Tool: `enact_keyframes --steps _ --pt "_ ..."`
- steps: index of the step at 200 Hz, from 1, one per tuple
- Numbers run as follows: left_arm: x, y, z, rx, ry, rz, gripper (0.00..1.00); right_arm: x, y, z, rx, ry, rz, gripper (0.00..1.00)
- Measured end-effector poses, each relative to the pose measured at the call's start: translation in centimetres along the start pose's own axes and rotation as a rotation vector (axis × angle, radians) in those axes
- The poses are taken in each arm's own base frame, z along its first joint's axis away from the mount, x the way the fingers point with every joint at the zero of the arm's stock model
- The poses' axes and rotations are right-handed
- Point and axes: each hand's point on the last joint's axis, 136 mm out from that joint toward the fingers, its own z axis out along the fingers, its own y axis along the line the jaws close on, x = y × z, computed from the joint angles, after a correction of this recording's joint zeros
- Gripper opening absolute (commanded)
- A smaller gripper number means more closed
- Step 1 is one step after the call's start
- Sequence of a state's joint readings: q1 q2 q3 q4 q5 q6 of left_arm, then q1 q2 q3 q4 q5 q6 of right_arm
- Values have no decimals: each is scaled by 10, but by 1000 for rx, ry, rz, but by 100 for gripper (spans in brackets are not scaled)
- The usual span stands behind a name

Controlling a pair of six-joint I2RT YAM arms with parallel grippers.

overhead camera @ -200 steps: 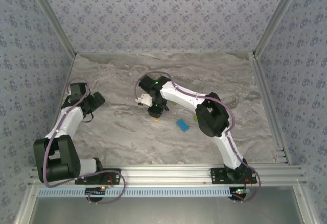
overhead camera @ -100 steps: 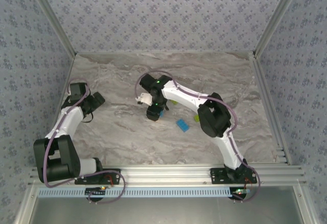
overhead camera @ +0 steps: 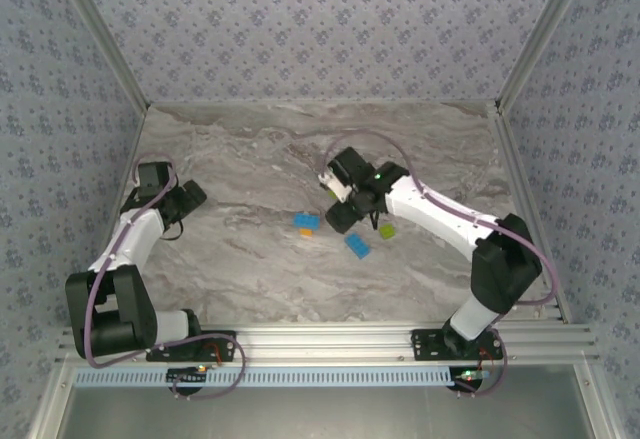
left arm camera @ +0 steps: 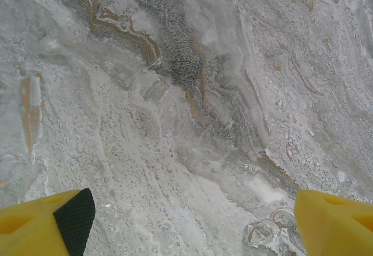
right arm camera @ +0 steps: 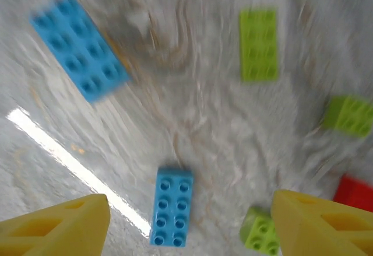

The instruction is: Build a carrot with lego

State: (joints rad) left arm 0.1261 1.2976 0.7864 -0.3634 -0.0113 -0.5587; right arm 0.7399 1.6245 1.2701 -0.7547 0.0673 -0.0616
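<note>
Left jaws: spread wide with nothing between them; the left fingertips (left arm camera: 46, 227) hang over bare marble worktop (left arm camera: 186, 93).
Left arm (overhead camera: 140, 234): at the worktop's 9 o'clock side in the overhead view, well apart from every brick.
Right jaws: spread wide and gripping nothing, over the middle of the worktop; the right fingertips (right arm camera: 64, 227) sit at the lower corners of the right wrist view.
Small blue brick (right arm camera: 173, 206): flat on the worktop in the gap between the Right jaws, touching neither finger, its long axis toward 12 o'clock.
Second blue brick (right arm camera: 78, 46): at 10 o'clock from that gap, well clear of it, blurred.
Far lime-green brick (right arm camera: 259, 45): flat, at 1 o'clock from the gap.
Edge lime-green brick (right arm camera: 349, 115): at 2 o'clock, near the frame edge.
Near lime-green brick (right arm camera: 260, 237): at 4 o'clock, just beside one finger.
Red brick (right arm camera: 354, 190): at 3 o'clock, cut off by the frame edge.
Orange brick (overhead camera: 306, 232): in the overhead view it touches the 6 o'clock edge of a blue brick, at 9 o'clock from the Right jaws, near but apart. I cannot tell whether the two are pressed together.
</note>
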Motion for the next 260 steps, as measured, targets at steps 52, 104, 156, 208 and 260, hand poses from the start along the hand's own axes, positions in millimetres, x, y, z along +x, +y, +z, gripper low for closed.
enact_keyframes --steps 52,104,156,208,260 --pt "0 -1 -1 3 -1 3 90 69 7 47 7 159 140 74" --pt "0 -2 -2 6 -5 3 90 63 9 63 4 144 179 61" --pt "0 -2 -2 5 -4 3 90 72 11 77 3 195 171 42" --pt "0 -2 -1 5 -3 3 90 67 11 74 1 190 166 29" --pt "0 -2 -1 5 -3 3 90 -1 10 26 -41 79 45 28"
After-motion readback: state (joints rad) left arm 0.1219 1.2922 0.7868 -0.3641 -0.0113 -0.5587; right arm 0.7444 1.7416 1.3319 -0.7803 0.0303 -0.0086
